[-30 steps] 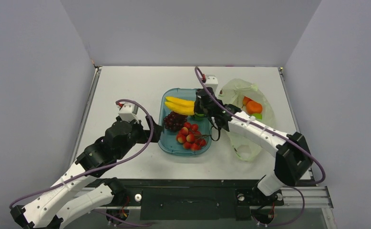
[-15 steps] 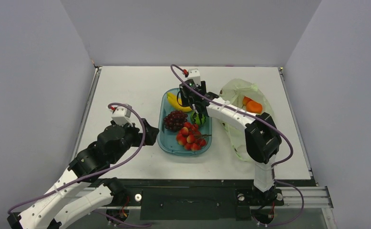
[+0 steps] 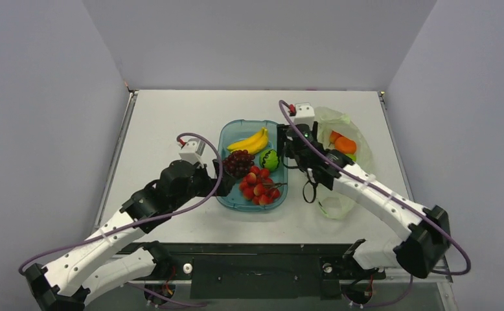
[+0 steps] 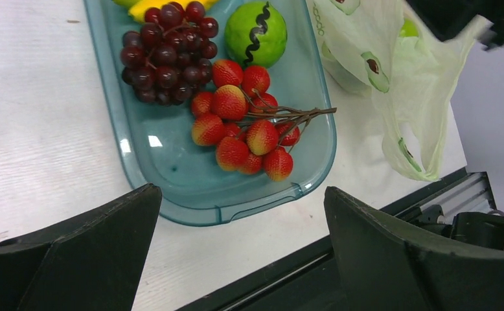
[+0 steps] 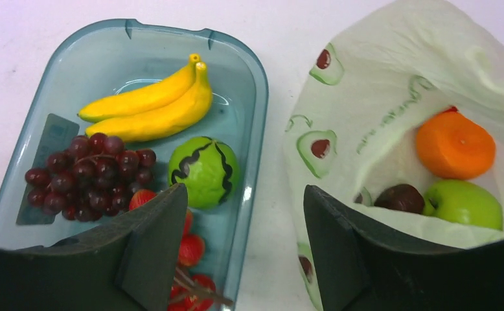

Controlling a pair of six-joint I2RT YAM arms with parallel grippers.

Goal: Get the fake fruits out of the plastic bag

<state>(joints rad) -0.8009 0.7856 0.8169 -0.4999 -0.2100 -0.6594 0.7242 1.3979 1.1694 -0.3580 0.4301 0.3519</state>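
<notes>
1. The right gripper (image 5: 243, 201) is held with its fingers spread and nothing between them; it is poised over the strip between the tray (image 5: 249, 71) and the plastic bag (image 5: 379, 84), a spot from which either can be reached.
2. Ahead and to the right of those fingers the bag's mouth is seen gaping; inside it lie the orange (image 5: 455, 144), the green apple (image 5: 463, 204) and the dark plum (image 5: 401, 197), bunched together in a fold of the film; these three and a red-orange fruit behind the orange are judged to be what is left to take out.
3. Ahead and to the left of the same fingers, inside the tray, the banana bunch (image 5: 149, 107), the striped green fruit (image 5: 204, 170) and the grapes (image 5: 91, 172) are laid close together; the green fruit lies nearest the left fingertip.
4. The left gripper (image 4: 241, 194) is likewise held wide and empty; the red berry cluster (image 4: 243, 129) lies just ahead of its fingertips in the near end of the tray, while the bag's loose handle is seen off to its right.
5. The left arm is judged to be waiting beside the tray, perhaps to steady it; that purpose cannot be confirmed.
6. A reach into the bag's mouth is judged to come next; thin film could be pinched along with a fruit, so the jaws would have to be placed on the fruit alone.
</notes>
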